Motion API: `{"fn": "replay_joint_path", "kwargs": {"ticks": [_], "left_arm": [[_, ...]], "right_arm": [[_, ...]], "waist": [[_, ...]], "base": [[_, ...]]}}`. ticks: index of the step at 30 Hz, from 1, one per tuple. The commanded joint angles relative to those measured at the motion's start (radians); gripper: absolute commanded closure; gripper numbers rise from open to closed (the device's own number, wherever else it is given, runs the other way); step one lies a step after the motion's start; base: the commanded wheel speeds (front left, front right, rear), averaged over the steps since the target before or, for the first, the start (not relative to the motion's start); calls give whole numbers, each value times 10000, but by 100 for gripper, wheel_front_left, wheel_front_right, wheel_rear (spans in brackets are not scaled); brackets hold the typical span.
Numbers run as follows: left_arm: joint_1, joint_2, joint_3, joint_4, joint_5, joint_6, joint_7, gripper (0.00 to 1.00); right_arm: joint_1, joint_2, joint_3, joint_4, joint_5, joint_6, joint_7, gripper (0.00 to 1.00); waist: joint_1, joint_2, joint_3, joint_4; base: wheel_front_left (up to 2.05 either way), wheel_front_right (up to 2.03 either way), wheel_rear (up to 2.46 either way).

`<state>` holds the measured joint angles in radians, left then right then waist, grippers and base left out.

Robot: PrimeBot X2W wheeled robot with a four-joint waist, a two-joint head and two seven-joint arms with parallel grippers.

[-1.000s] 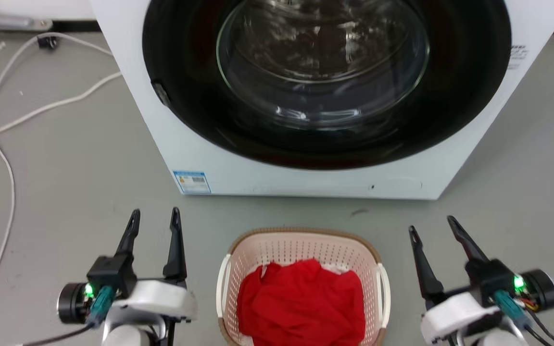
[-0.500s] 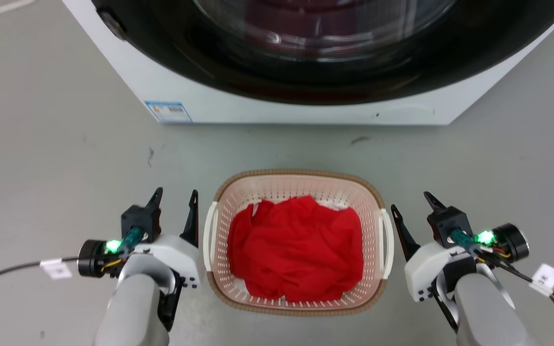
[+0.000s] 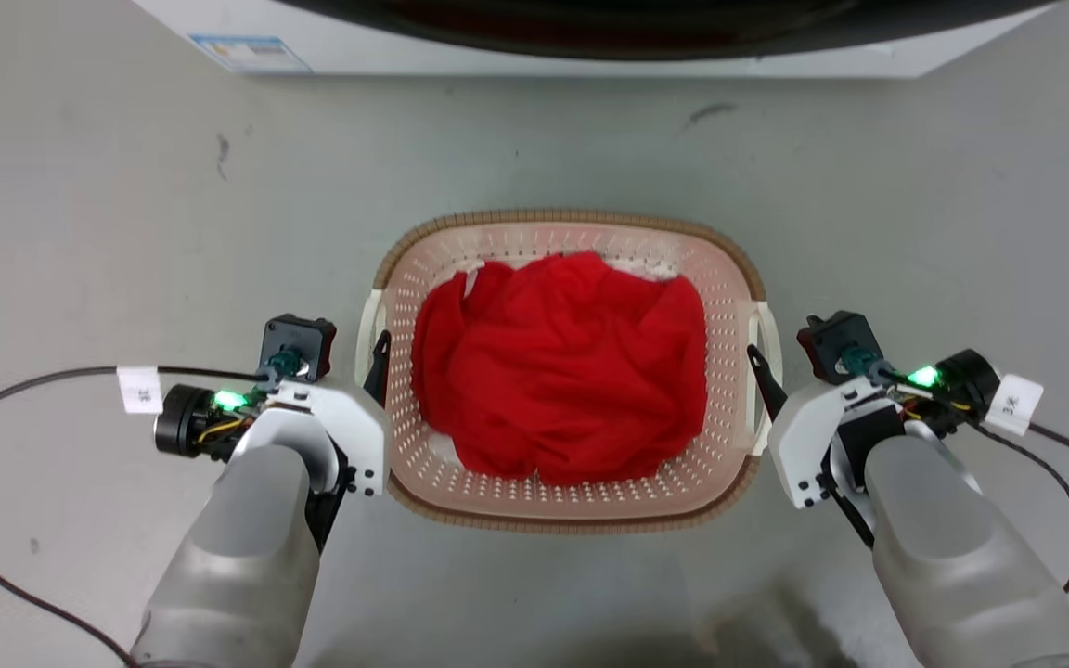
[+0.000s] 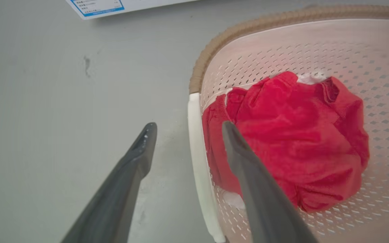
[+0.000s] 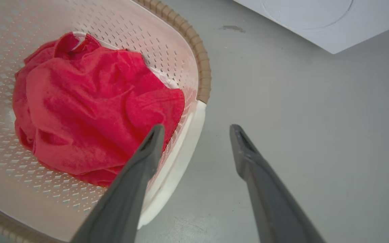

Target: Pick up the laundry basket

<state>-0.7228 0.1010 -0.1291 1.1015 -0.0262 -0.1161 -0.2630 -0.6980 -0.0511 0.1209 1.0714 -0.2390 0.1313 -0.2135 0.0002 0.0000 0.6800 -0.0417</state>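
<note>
Left wrist view shows my left gripper (image 4: 188, 126) spread open. One finger is outside the white left handle (image 4: 198, 152) and the other sits over the inside of the wall, above the red cloth (image 4: 282, 135). Right wrist view mirrors it: the right gripper (image 5: 197, 128) is open astride the right handle (image 5: 184, 135), with nothing pinched on either side.

The laundry basket (image 3: 572, 221) sits on the grey floor (image 3: 126, 186) between my arms, near the washer (image 3: 358, 51).

My worry is the inner fingers. If they close with cloth trapped against the plastic, I judge the hold could slip. Closing unevenly, or lifting one side first, would tilt the basket and could spill the load. The thin perforated walls may also flex under the squeeze.
</note>
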Motion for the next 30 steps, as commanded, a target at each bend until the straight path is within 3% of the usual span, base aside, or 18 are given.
{"fn": "replay_joint_path", "kwargs": {"ticks": [1,17,18,19,20,21,30], "left_arm": [[-289,43,-73,279,49,-45,-28,0],[-1606,-141,-708,1602,-22,-107,-26,0],[-1616,-157,-748,1646,-29,-112,1,0],[-1634,-168,-786,1674,-38,-116,26,18],[-1673,-182,-812,1698,-62,-111,24,81],[-1700,-195,-838,1721,-98,-116,36,100],[-1343,-299,-1196,1830,-447,-137,302,100]], "right_arm": [[-335,17,81,180,90,-10,45,0],[-1459,17,560,1059,581,-8,280,0],[-1484,17,570,1077,610,-10,285,51],[-1511,17,576,1094,624,-10,280,85],[-1530,17,603,1154,645,-10,350,100],[-1557,17,622,1186,678,-12,359,100],[-1407,-23,837,1424,754,-4,374,100]], "waist": [[-2,0,616,8],[-2,0,2045,42],[-2,0,2069,48],[-2,0,2088,53],[-2,0,2107,66],[-2,0,2120,74],[-2,0,1577,159]], "base": [[0,0,0],[0,0,0],[0,0,0],[0,0,0],[0,0,0],[0,0,0],[0,0,0]]}}
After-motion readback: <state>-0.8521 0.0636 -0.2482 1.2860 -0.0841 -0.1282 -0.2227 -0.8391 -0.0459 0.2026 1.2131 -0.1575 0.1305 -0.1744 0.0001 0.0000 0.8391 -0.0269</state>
